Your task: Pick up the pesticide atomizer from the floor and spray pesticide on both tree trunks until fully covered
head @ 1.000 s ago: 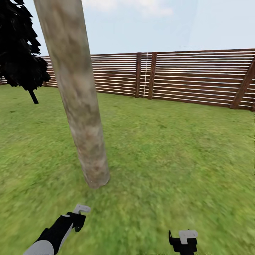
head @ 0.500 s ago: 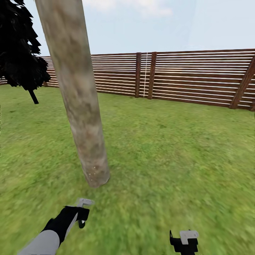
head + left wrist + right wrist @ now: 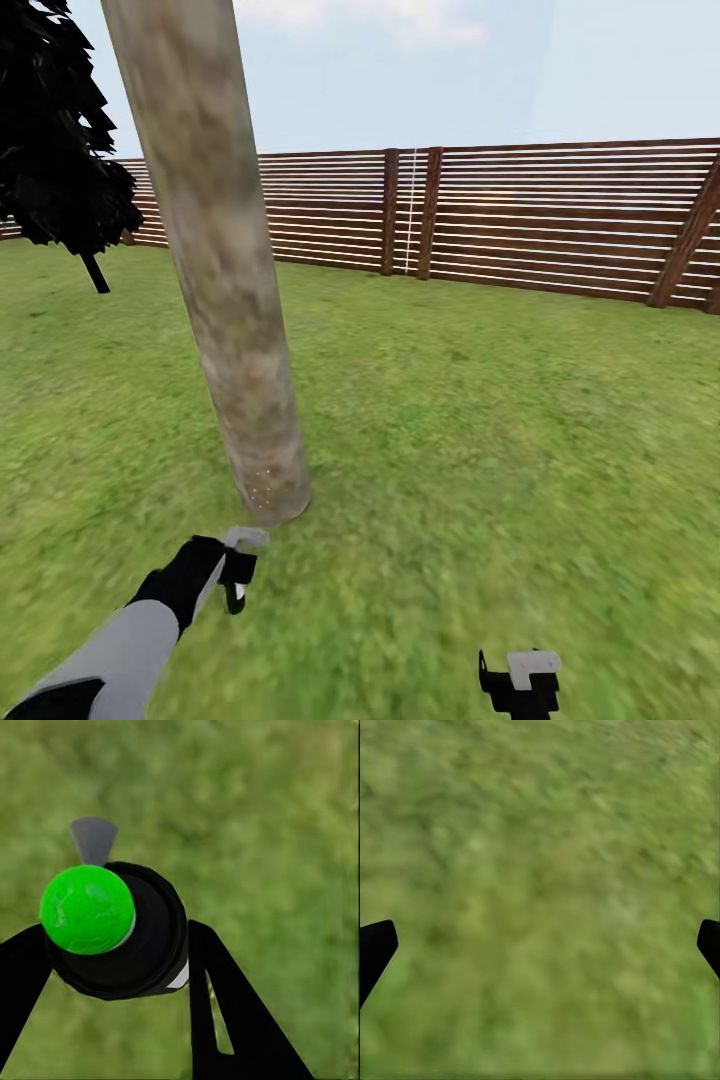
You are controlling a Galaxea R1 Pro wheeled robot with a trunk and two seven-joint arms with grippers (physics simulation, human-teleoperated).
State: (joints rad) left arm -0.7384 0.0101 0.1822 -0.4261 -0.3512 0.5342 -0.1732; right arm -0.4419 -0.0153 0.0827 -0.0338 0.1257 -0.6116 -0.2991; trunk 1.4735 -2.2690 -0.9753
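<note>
A thick tree trunk (image 3: 235,330) of mottled tan-grey bark rises from the garden lawn (image 3: 480,450) at the left of the head view, leaning slightly; a few pale specks dot its bark near the base. My left gripper (image 3: 238,572) hovers just in front of the trunk's foot. It is shut on the pesticide atomizer (image 3: 124,937), a dark cylinder with a round green dot on its cap and a small grey nozzle. My right gripper (image 3: 520,682) hangs low at the bottom right over grass, its fingertips (image 3: 376,945) wide apart and empty. The floor is in view.
A brown slatted fence (image 3: 520,220) runs across the back of the lawn. A near-black cone-shaped tree (image 3: 55,150) stands at the far left. Open grass stretches to the right of the trunk.
My left arm has reached forward with the atomizer, closer to the trunk's base. Pale specks have appeared on the lower bark. The right gripper has stayed put.
</note>
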